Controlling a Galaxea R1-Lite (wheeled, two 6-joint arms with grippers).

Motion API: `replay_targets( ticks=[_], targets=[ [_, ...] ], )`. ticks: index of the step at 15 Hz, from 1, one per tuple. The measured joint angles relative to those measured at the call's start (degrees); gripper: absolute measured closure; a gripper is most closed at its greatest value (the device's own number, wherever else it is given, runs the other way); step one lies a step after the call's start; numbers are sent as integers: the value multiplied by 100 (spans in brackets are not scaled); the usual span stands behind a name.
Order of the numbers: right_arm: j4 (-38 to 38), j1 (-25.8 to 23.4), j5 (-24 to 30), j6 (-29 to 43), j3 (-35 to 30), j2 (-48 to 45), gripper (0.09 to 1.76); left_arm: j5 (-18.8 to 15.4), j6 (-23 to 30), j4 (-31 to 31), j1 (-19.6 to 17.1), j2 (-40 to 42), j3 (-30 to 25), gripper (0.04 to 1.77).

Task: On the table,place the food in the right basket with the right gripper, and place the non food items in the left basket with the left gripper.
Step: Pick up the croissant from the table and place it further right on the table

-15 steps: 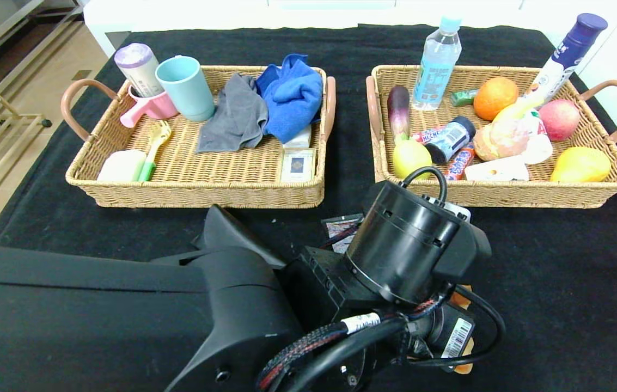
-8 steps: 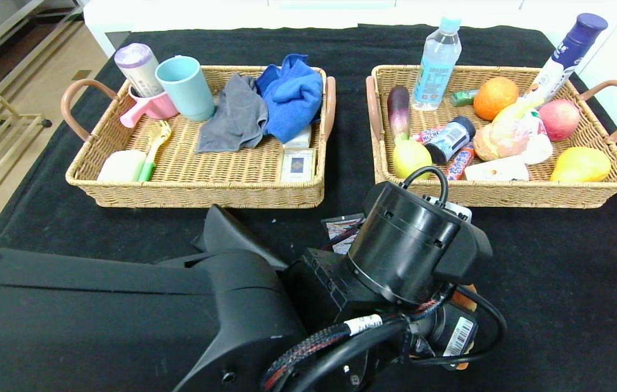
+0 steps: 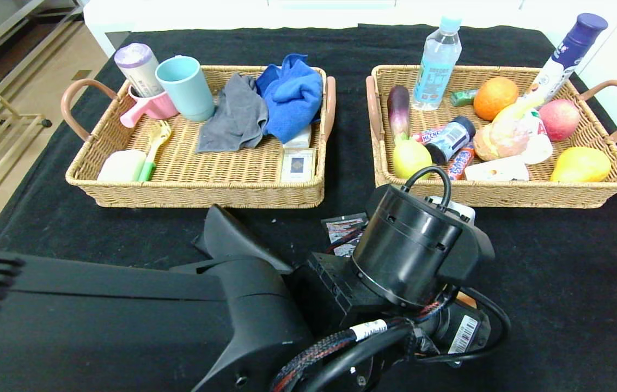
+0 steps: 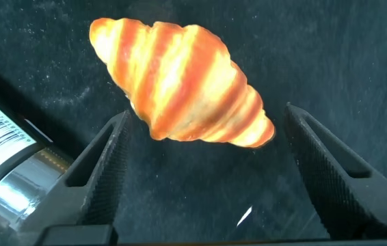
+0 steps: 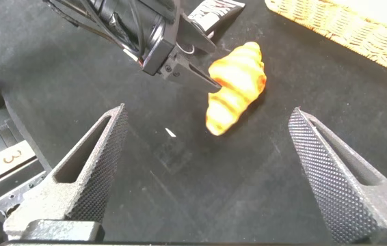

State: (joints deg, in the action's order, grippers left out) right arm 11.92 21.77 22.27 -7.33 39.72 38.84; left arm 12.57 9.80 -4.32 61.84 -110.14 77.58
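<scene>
The left gripper (image 4: 200, 171) stands spread wide over the croissant (image 4: 183, 85), which lies on the black table (image 3: 559, 261) in front of the right basket (image 3: 504, 193); closing here risks sending food to the left basket (image 3: 199, 193), since food belongs to the right gripper (image 5: 204, 171), itself wide apart, empty and hovering nearby. The left arm also crowds the pastry and may knock it. In the right wrist view the croissant's long axis runs obliquely toward the basket edge, tips tapered.
</scene>
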Motion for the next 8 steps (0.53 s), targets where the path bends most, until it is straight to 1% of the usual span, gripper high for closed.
replay_targets(
  ticks=[4,6,8],
  targets=[
    [-11,0,-1,-5,0,-1,14,20,-11,-1,4,-20,-11,18],
    [-24,0,-9,-6,7,-32,14,151,-190,-15,4,-13,-7,16],
    [-22,2,-4,-9,33,-111,14,330,-223,-59,4,33,-5,14]
  ],
)
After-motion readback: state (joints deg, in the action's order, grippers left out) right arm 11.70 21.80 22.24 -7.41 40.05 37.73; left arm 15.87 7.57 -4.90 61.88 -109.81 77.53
